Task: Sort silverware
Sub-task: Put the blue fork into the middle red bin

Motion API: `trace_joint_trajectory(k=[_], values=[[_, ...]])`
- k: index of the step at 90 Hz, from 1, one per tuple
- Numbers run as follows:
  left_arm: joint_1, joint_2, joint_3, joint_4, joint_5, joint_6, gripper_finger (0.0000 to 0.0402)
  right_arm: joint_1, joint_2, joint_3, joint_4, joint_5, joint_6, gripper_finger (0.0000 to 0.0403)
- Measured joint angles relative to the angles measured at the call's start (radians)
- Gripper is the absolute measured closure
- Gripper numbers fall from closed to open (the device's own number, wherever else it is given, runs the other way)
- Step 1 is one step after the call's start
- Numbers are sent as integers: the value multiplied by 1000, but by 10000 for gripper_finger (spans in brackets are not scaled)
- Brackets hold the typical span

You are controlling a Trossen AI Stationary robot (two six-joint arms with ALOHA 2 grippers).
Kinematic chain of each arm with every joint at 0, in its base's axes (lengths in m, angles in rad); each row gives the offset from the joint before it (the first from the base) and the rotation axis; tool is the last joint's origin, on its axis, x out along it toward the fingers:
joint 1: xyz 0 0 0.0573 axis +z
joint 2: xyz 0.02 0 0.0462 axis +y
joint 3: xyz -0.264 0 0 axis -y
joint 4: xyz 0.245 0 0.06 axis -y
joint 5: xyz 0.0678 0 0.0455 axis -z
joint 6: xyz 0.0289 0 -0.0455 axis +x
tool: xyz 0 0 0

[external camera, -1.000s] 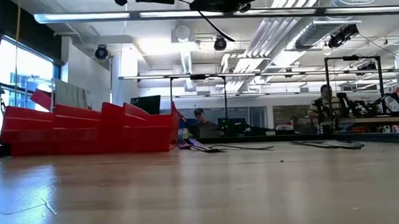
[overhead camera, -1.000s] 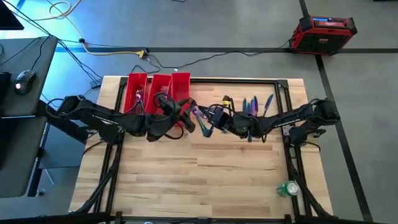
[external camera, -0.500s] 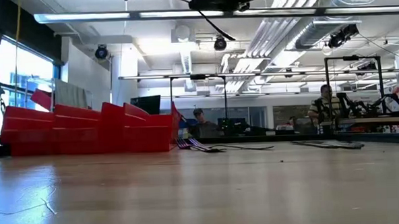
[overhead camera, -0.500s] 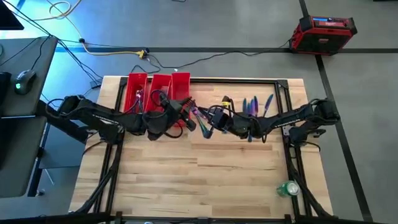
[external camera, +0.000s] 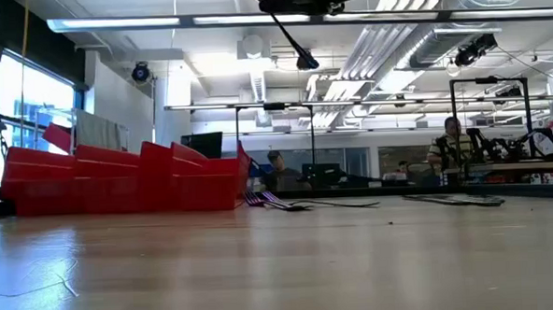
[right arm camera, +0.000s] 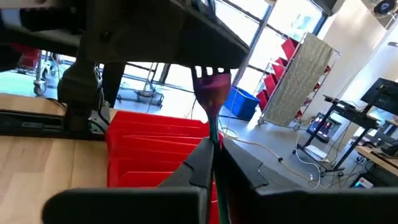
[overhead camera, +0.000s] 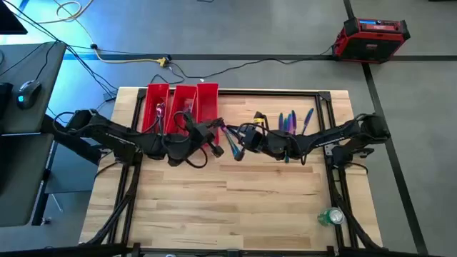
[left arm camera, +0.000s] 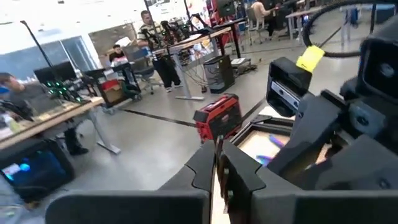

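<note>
Right gripper (right arm camera: 213,144): jaws closed on a fork (right arm camera: 211,93), tines up, stem pinched between the dark fingers; in the high view (overhead camera: 234,145) near bench centre, just right of the tray.
Left gripper (overhead camera: 213,130): over the right edge of the red tray (overhead camera: 183,96), close beside the right gripper; jaws pressed together in the left wrist view, with a thin pale sliver between them too slim to identify.
Silverware (overhead camera: 289,120): loose pieces lying in a row on the bench (overhead camera: 228,207) at the far side, right of the grippers; purple and blue tints visible from above.
High view only: both arms meeting at mid-bench; green object (overhead camera: 330,215) near the front right corner; red case (overhead camera: 372,37) on the floor beyond the bench.
Low view only: tray wall (external camera: 119,185) at left, a few flat pieces (external camera: 279,202) just beside its right end, more (external camera: 451,201) farther right; seated people in the room behind.
Hard to make out: type of each loose piece; tray contents, partly covered by the left arm; grippers cut off at the top edge of the low view.
</note>
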Motion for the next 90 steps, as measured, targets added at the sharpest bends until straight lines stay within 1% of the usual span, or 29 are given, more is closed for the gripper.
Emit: trace_joint_trajectory(k=[6, 12, 24, 34, 48, 61, 72, 77, 83, 86, 90], values=[[-10, 0, 0, -3, -18, 17, 401, 0, 0, 0, 1, 8, 3, 375], [-17, -2, 0, -6, -48, 31, 401, -1, 0, 0, -1, 15, 5, 353], [-27, -4, 7, -24, -93, 50, 401, -1, 0, 0, 4, 16, 7, 292], [-28, -4, 9, -28, -97, 61, 401, -1, 0, 0, 3, 29, 7, 239], [-28, -13, 9, -59, -137, 76, 401, -1, 0, 0, 0, 62, 5, 189], [-27, -58, 11, -102, -178, 78, 401, -1, 0, 0, -10, 65, 5, 172], [-22, -110, 62, -221, -214, 71, 401, -2, 0, 0, -11, 65, 5, 172], [-14, -131, 103, -302, -236, 64, 401, -2, 0, 0, -11, 64, 5, 172], [10, -146, 167, -415, -236, 34, 401, -2, 0, 0, -11, 64, 5, 172], [26, -152, 202, -490, -229, 2, 401, -2, 0, 0, -11, 64, 5, 172], [55, -156, 251, -614, -196, -62, 401, -2, 0, 0, -11, 64, 5, 172]])
